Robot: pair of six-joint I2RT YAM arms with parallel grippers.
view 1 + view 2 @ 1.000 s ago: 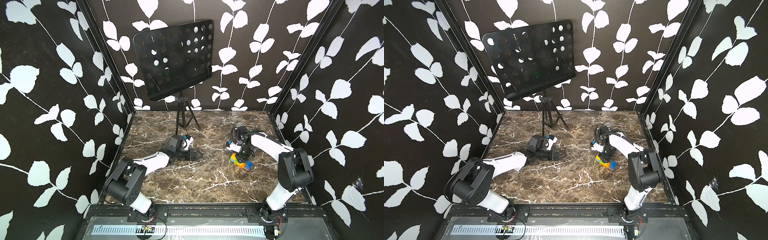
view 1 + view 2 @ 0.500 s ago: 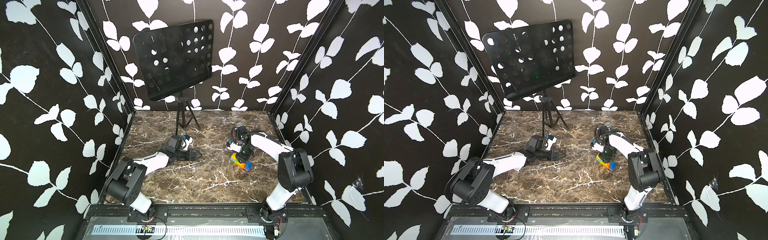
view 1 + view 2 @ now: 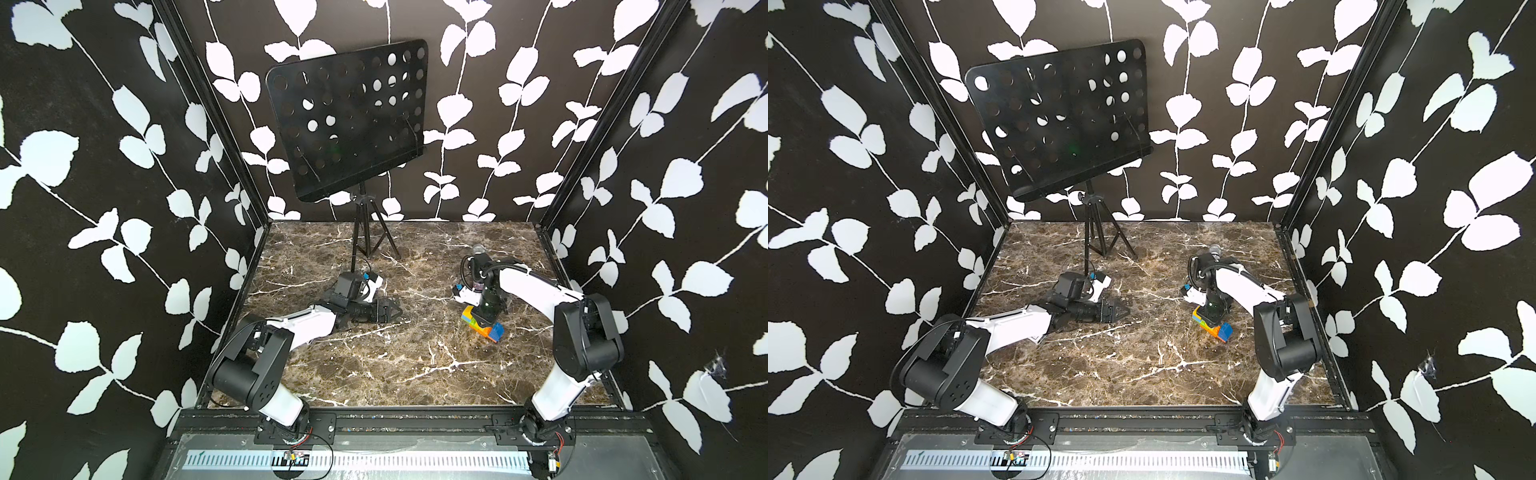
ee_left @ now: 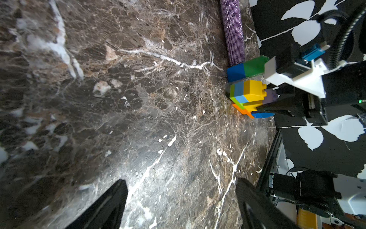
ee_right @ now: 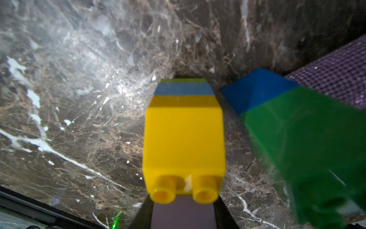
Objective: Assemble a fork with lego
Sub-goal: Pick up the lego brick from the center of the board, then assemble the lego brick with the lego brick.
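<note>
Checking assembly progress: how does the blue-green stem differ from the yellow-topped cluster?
The stem is blue and green only; the cluster mixes yellow, light blue, lime, orange and lilac. The stem lies free beside the microphone; the cluster's lilac end is clamped in the jaws of the right gripper. Both are studded bricks lying on the marble, not joined.

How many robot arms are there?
2. The left arm hovers low over the marble floor in front of the music stand. The right arm reaches down onto the colourful lego bricks. No more seem hidden.
</note>
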